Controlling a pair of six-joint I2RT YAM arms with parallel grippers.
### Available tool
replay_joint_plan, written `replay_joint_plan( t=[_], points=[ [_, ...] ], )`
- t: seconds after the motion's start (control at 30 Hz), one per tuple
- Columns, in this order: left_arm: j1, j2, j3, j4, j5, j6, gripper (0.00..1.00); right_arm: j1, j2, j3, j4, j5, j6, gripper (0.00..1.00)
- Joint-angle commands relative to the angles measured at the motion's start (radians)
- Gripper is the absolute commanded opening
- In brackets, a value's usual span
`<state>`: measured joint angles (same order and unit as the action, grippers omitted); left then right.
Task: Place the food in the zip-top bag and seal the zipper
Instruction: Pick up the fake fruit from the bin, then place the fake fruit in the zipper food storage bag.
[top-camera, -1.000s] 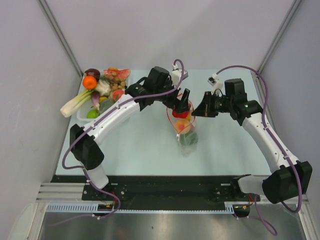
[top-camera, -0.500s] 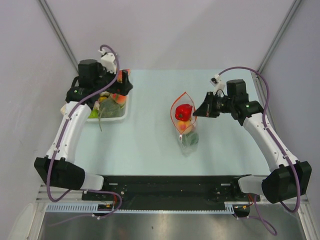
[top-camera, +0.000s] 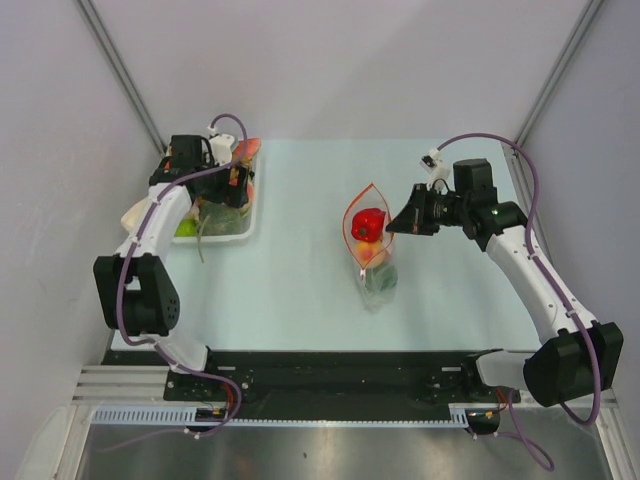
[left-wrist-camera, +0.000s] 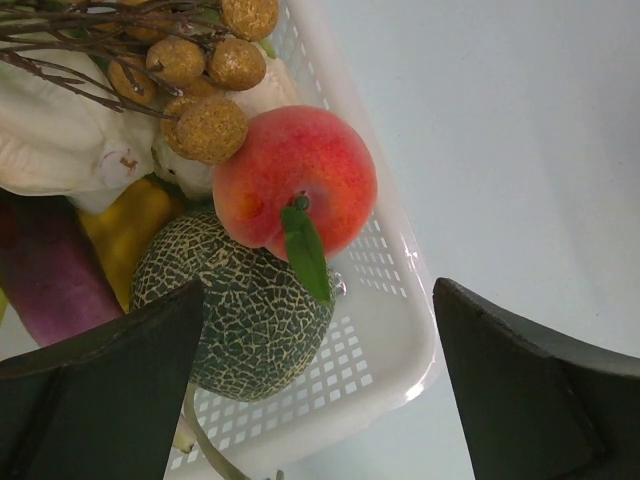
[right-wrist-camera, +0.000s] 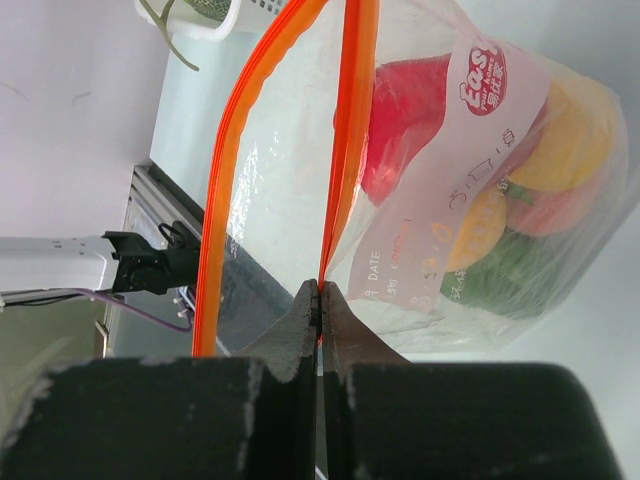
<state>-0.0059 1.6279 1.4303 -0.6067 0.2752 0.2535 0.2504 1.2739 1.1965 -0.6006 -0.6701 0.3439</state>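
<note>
Clear zip-top bag (top-camera: 372, 262) on table (top-camera: 300, 290), mouth gaping, red pepper (top-camera: 368, 223) inside, lower food (top-camera: 376, 278) blurred | right gripper (right-wrist-camera: 320, 300) pinched on zipper (right-wrist-camera: 345, 130) | left gripper (left-wrist-camera: 318, 300) spread wide above basket (left-wrist-camera: 400, 330), contents half-hidden from above

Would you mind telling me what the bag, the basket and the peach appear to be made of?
The bag looks like thin, glossy clear plastic film: food shows through and it wrinkles. Its zipper strip seems thicker orange plastic. The basket looks like white moulded plastic, with a grid of small holes. The peach is probably plastic or foam, with a matt, even skin.
</note>
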Motion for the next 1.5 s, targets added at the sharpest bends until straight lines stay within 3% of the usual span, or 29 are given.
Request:
replay_joint_plan(
  t=[0.0, 0.27, 0.4, 0.7, 0.87, 0.97, 1.1, 1.27, 1.47],
  points=[
    [0.003, 0.053, 0.015, 0.064, -0.021, 0.012, 1.0, 0.0, -0.004, 0.012, 0.019, -0.005, -0.006, 0.0],
    [0.003, 0.168, 0.099, 0.088, -0.014, -0.034, 0.99, 0.003, 0.004, 0.012, 0.022, 0.0, -0.009, 0.0],
    [0.003, 0.179, 0.104, 0.087, -0.014, -0.036, 0.9, 0.004, 0.005, 0.015, 0.013, 0.004, -0.019, 0.0],
    [0.003, 0.018, 0.018, 0.099, -0.039, -0.008, 0.72, 0.006, 0.007, 0.014, 0.019, 0.0, -0.013, 0.0],
    [0.003, -0.081, 0.047, 0.013, -0.018, 0.029, 0.61, 0.006, 0.001, 0.018, 0.015, 0.001, -0.017, 0.0],
    [-0.109, -0.225, 0.007, -0.012, 0.047, 0.078, 0.64, 0.007, -0.002, 0.012, 0.015, 0.003, -0.022, 0.0],
    [-0.285, -0.312, -0.001, 0.001, 0.146, 0.015, 0.67, 0.01, -0.002, 0.009, 0.009, 0.001, -0.02, 0.0],
    [-0.533, -0.258, 0.113, -0.011, 0.174, -0.051, 0.67, 0.015, -0.008, 0.021, -0.002, 0.004, -0.022, 0.0],
    [-0.698, -0.129, 0.142, 0.001, 0.137, -0.095, 0.68, 0.016, -0.019, 0.021, -0.005, 0.006, -0.026, 0.0]
  ],
)
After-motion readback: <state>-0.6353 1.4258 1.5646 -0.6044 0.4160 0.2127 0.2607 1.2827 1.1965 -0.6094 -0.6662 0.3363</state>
